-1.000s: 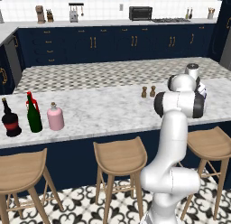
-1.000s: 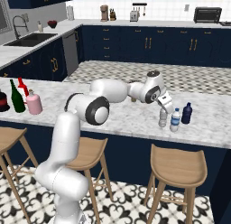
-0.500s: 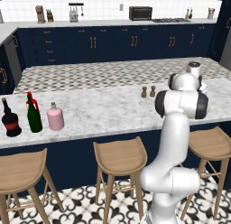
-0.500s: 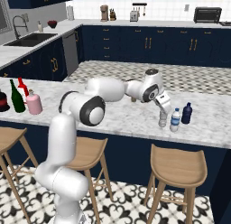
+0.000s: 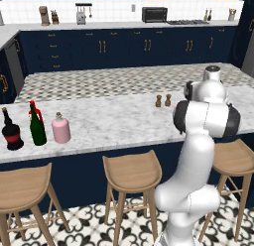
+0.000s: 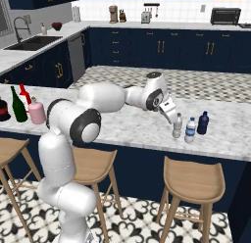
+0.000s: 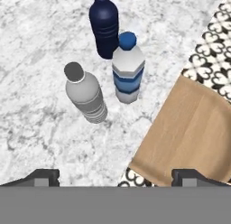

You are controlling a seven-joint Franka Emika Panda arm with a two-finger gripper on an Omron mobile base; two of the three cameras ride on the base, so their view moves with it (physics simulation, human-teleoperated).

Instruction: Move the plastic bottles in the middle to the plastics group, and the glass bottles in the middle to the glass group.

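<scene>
Near the front edge of the marble counter [image 6: 127, 127], the small pale grey plastic bottle [image 7: 85, 93] is standing just beside the clear blue-capped water bottle [image 7: 127, 72]. Above them, the robot's claw [image 7: 115, 175] is hanging wide open, gripping nothing.

White Franka arm [image 6: 105, 97], dark joints: rises from the base, elbow bent, forearm reaching level to its right. Two-finger gripper [image 6: 170, 113]: angled downward, empty, jaws spread wide; two dark fingertips [image 7: 43, 175] set far apart in the hand view.
</scene>
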